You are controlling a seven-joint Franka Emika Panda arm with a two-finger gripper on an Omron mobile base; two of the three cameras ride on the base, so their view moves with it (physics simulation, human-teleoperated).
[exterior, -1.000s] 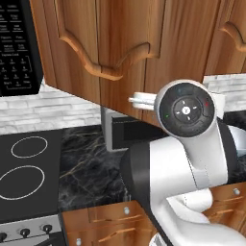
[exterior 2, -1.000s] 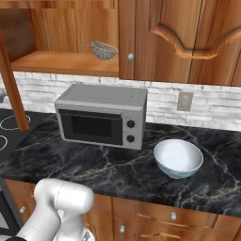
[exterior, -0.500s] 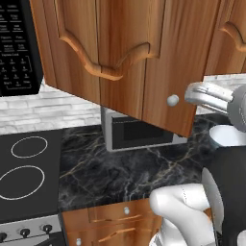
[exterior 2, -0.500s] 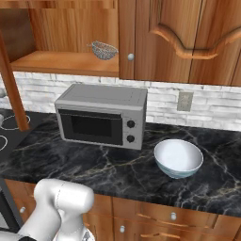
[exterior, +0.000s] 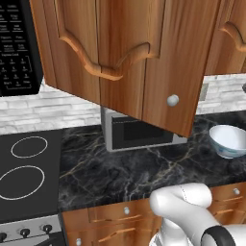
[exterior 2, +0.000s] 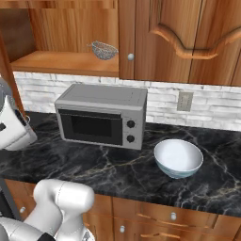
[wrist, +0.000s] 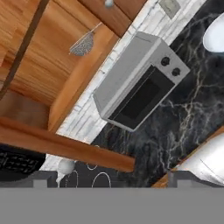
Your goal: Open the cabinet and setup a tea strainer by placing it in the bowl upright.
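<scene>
Step in hand: the cabinet (exterior 2: 70, 33) stands open, its door (exterior: 144, 57) swung out across the upper centre of the left base view, with the round silver knob (exterior: 172, 100) near the door's lower edge. The opening step therefore appears complete; retrieval of the tea strainer has not yet begun.

Location of task items:
- The tea strainer (exterior 2: 104, 50) rests on the wooden shelf (exterior 2: 61, 63) inside the cabinet, in the upper centre-left of the right base view. In the hand view it appears in the upper left of the frame (that view is rolled, so its directions are not the room's).
- The bowl (exterior 2: 178, 157) sits on the dark marble tabletop (exterior 2: 94, 164), in the centre-right of the right base view, just beside the microwave (exterior 2: 101, 115) and empty.

Jaws: fully open, holding nothing. The hand view looks down across the counter from above, well apart from the strainer.

Next move, as judged: raise the hand past the open door and approach the shelf from the front, aligning the open jaws with the strainer's thin handle or rim. The piece is small and light, so a centred, gentle closure is advisable. It should then be carried down to the bowl and set in upright.
</scene>
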